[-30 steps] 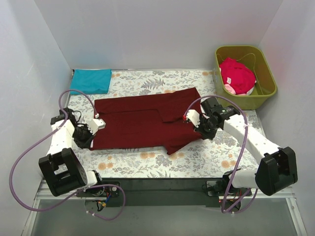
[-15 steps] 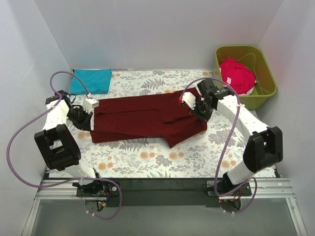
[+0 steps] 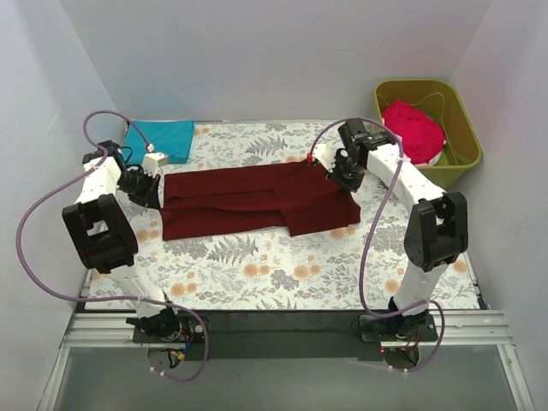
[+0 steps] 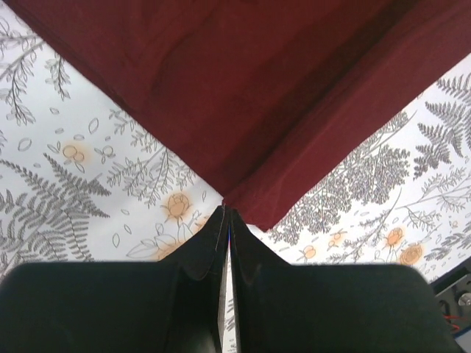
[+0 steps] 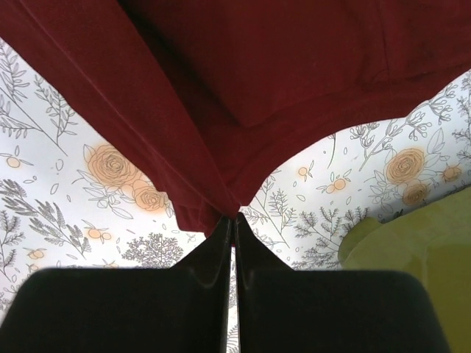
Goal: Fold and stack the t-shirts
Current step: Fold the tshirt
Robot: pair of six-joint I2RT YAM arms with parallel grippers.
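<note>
The dark maroon t-shirt [image 3: 257, 199] lies folded lengthwise across the middle of the floral tablecloth [image 3: 257, 265]. My left gripper [image 3: 152, 181] is shut on its left corner, seen pinched at the fingertips in the left wrist view [image 4: 227, 209]. My right gripper [image 3: 336, 171] is shut on the right end of its near edge, with cloth bunched at the tips in the right wrist view [image 5: 235, 215]. The teal blue t-shirt [image 3: 161, 139] lies folded at the far left. The red-pink t-shirt [image 3: 413, 130] sits crumpled in the tub.
The olive-green plastic tub [image 3: 462, 128] stands at the far right corner; its rim shows in the right wrist view [image 5: 412, 235]. White walls close in the table on three sides. Purple cables loop from both arms.
Both grippers have carried the shirt's near edge away from me toward the far edge, folding the maroon shirt in half lengthwise. Both arms now reach much farther back.
</note>
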